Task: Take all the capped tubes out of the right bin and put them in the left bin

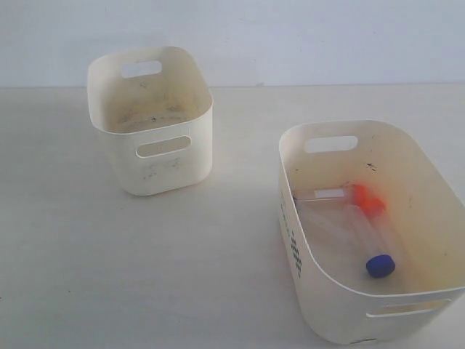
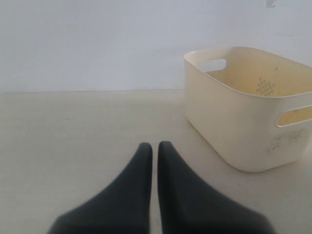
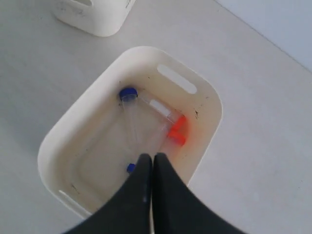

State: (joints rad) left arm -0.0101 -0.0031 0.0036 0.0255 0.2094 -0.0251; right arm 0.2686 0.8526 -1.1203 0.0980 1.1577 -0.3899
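The right bin (image 1: 327,313) holds several capped tubes: two with orange caps (image 1: 367,200) and two with blue caps (image 1: 380,265) lie on its floor. The left bin (image 1: 167,171) stands apart at the back left, with only grime showing inside. Neither gripper appears in the exterior view. My right gripper (image 3: 152,157) is shut and empty, hovering above the right bin (image 3: 87,114) over the tubes. There a blue cap (image 3: 128,92), the orange caps (image 3: 176,131) and a second blue cap (image 3: 130,168) show. My left gripper (image 2: 154,145) is shut and empty, low over the table beside the left bin (image 2: 234,126).
Both bins stand on a pale tabletop (image 1: 109,276) with a plain light wall (image 1: 290,36) behind. The right bin has black printed marks (image 1: 293,247) on its outer side. A corner of the left bin (image 3: 97,19) also shows in the right wrist view.
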